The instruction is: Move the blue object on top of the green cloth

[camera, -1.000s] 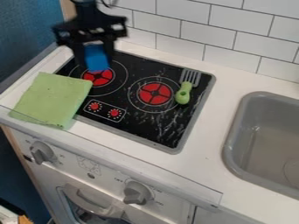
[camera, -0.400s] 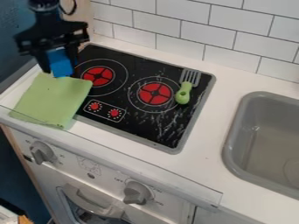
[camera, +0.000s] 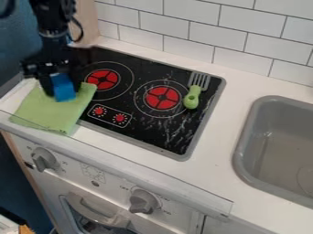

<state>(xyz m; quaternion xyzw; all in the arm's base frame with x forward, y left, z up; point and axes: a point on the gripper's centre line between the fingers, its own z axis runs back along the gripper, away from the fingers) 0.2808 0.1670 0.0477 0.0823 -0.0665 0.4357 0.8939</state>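
Note:
The black gripper (camera: 60, 87) hangs at the upper left, over the upper part of the green cloth (camera: 52, 112), and is shut on the blue object (camera: 63, 88). That object is a small block, held between the two fingers. In the view its lower end overlaps the cloth; whether it touches the cloth or hangs just above it, I cannot tell. The cloth lies flat on the counter at the left, its right edge over the stove's left side.
Right of the cloth is the black stove top (camera: 147, 132) with red burners. A green-handled fork (camera: 192, 97) lies on its right side. A grey sink (camera: 245, 151) is at the right, and a tiled wall (camera: 245, 41) stands behind.
The gripper, holding the blue object, has moved left from over the stove to over the cloth, then lower. The cloth and the fork have stayed in place.

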